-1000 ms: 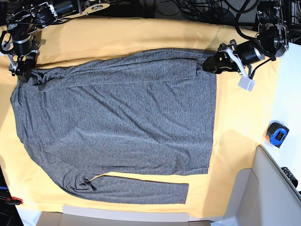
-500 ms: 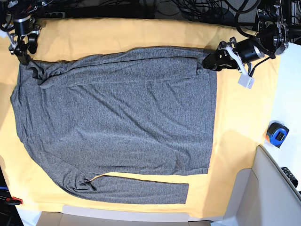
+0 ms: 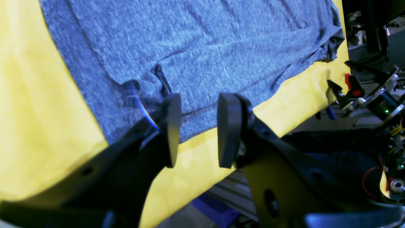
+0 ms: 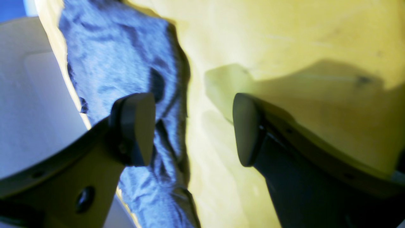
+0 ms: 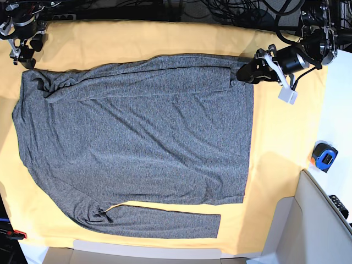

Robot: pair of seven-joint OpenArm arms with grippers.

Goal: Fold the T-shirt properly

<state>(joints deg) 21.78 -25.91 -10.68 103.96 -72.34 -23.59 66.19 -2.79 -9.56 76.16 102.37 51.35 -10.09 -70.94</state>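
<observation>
Overall, heathered grey knit T-shirt [image 5: 137, 143] wrinkled flat on yellow cloth [image 5: 275, 143]; both arms' fingers parted, empty.

Base view bright, even, sharp; wrist views blue-tinted, soft, near parts blurred, hard shadows.

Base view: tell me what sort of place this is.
Probably a robotics lab bench: a T-shirt lies on a yellow-orange cloth, cable bundles hang behind, and a tape measure sits aside.
</observation>
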